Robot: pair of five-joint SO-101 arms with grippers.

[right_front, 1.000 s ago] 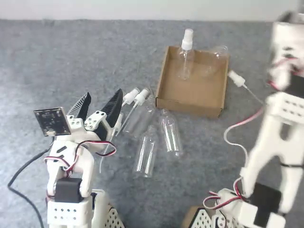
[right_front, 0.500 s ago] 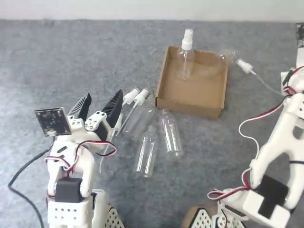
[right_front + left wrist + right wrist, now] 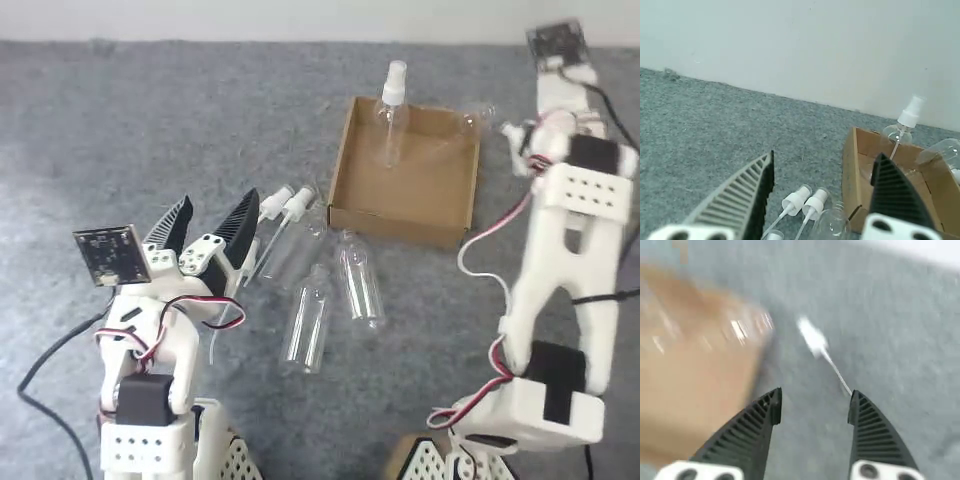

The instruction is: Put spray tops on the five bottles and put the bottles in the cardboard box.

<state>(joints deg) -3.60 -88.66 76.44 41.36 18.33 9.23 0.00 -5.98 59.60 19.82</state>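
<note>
Clock frame: read on the high view around the cardboard box (image 3: pixel 395 222), with 12 toward the wall.
Cardboard box: open-topped, sitting on the grey carpet (image 3: pixel 150 120).
Capped bottle (image 3: pixel 390 125): clear, with a white spray top on. It rests in the box at 12 o'clock with the nozzle past the rim.
Corner bottle (image 3: pixel 468 115): at 1 o'clock, over the box corner. I cannot tell whether it has a top.
Loose spray top (image 3: pixel 812 340): on the carpet just outside the box at 2 o'clock, its thin dip tube trailing toward the right gripper (image 3: pixel 815 394).
Right gripper: jaws spread apart and empty. The top's head lies ahead of the fingertips, and the tube end is near 1 of them.
Left gripper (image 3: pixel 825 157): jaws wide apart, holding nothing, well apart from the box at 8 o'clock.
3 spray tops (image 3: pixel 298 203): at 8 o'clock, between the left gripper and the box. I cannot tell whether they are seated on a bottle.
Uncapped bottles (image 3: pixel 360 285): 3 lying at 6 to 8 o'clock, near the box's front wall.
Step, judged: the right arm is lining up to pick up the loose spray top.
Risk 1: the jaws close on the dip tube instead of the head, so the tube bends or slips out.
Risk 2: a jaw catches the nearby box wall, shoving the box and unsettling the corner bottle.
Risk 3: a round bottle rolls away when a top is pressed on without a second grip.
</note>
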